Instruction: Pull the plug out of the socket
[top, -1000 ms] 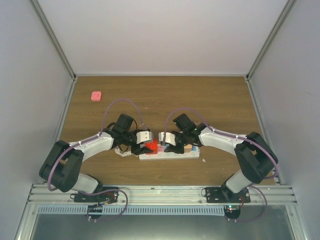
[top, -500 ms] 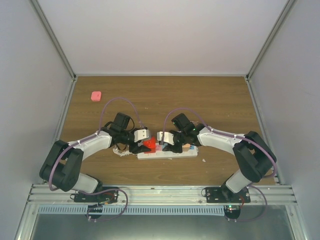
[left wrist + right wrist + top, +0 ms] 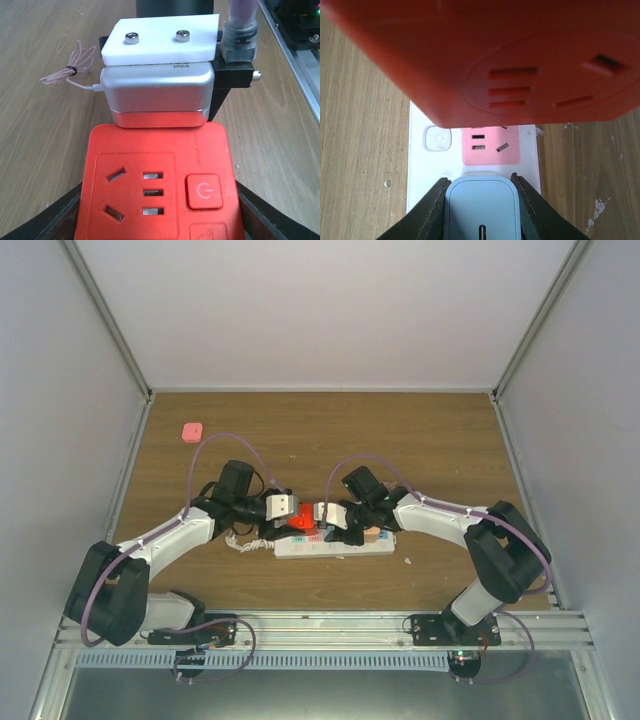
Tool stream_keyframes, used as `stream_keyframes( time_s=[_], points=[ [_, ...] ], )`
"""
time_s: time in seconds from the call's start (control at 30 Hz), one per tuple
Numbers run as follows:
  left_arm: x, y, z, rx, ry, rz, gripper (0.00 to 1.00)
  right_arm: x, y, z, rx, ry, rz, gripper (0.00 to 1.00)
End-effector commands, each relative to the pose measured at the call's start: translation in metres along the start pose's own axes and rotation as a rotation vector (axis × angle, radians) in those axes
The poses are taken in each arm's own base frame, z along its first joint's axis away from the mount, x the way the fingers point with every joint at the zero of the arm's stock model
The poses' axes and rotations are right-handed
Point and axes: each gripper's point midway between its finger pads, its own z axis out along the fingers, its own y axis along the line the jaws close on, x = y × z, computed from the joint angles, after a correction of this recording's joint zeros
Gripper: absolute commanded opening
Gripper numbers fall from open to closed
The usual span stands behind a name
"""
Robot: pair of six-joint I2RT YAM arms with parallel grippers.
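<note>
The socket, a long white power strip (image 3: 345, 548), lies on the wooden table; its pink outlet panel (image 3: 490, 145) shows in the right wrist view. My left gripper (image 3: 288, 522) is shut on a red block-shaped plug adapter (image 3: 301, 521), its black fingers (image 3: 272, 215) clamping both sides of it (image 3: 157, 185), and holds it just above the strip's left end. The adapter's underside fills the top of the right wrist view (image 3: 485, 55). My right gripper (image 3: 335, 530) is shut on a light blue plug (image 3: 481, 207) that sits in the strip.
The strip's twisted white cord (image 3: 243, 542) lies left of it. A small pink block (image 3: 192, 430) sits at the far left. A thin bundled wire (image 3: 67, 70) lies on the wood. Grey walls enclose the table; a metal rail (image 3: 320, 625) runs along the near edge.
My left gripper has drawn the red adapter up and slightly back off the strip, and the left elbow has swung down and left. My right gripper has stayed on the light blue plug.
</note>
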Motion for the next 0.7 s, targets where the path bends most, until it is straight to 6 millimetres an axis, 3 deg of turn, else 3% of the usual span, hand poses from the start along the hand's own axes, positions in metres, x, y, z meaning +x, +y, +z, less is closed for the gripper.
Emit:
stream_keyframes(
  time_s=[0.0,0.3,0.5,0.67],
  points=[
    [-0.016,0.004,-0.006,0.005,-0.051,0.066,0.24,0.053,0.005,0.018,0.010,0.190,0.052,0.10],
    [-0.014,0.030,-0.039,-0.035,-0.098,-0.043,0.24,0.042,0.004,0.012,0.015,0.152,0.048,0.26],
    [-0.011,0.053,-0.058,-0.092,-0.103,-0.094,0.24,0.030,0.003,0.008,0.006,0.121,0.053,0.52],
    [-0.009,0.070,-0.077,-0.134,-0.100,-0.130,0.24,0.017,-0.001,0.001,0.014,0.088,0.051,0.64]
  ],
)
